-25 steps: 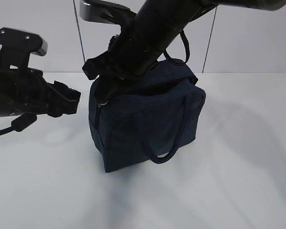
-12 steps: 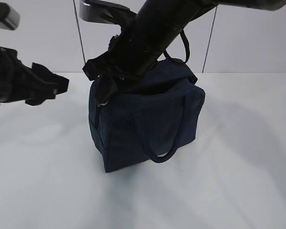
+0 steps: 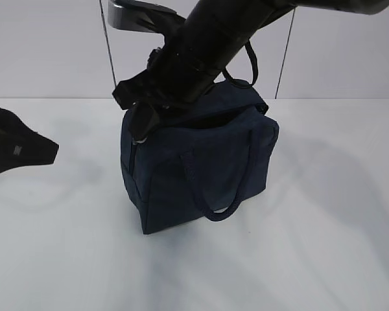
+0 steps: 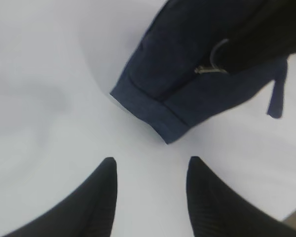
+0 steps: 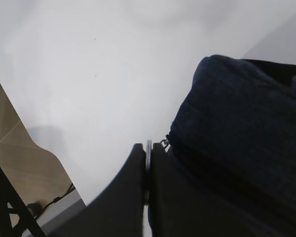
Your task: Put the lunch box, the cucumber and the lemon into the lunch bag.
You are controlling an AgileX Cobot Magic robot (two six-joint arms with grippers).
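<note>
Bag point(image 3: 201, 162) stands upright mid-counter point(image 3: 311, 246), dark navy, boxy. Long axis runs diagonally, near-left corner toward the camera, far end back and right. One strap loop hangs down the front face; the other rises behind the right arm. Top gapes open; contents not visible.

Right claw point(image 5: 149, 168) at the bag's upper left end, jaws pinched together on a thin silver ring pull point(image 5: 149, 148) at the zipper end. The right arm crosses over the bag top from upper right in the exterior view.

Left claw point(image 4: 150, 170) hovers off the bag's left side, well apart from it, jaws roughly half spread, nothing between them. From its wrist view the bag's corner and ring pull lie ahead.

Counter is plain white, matte. Wall point(image 3: 350, 58) behind is pale grey with thin vertical seams.
</note>
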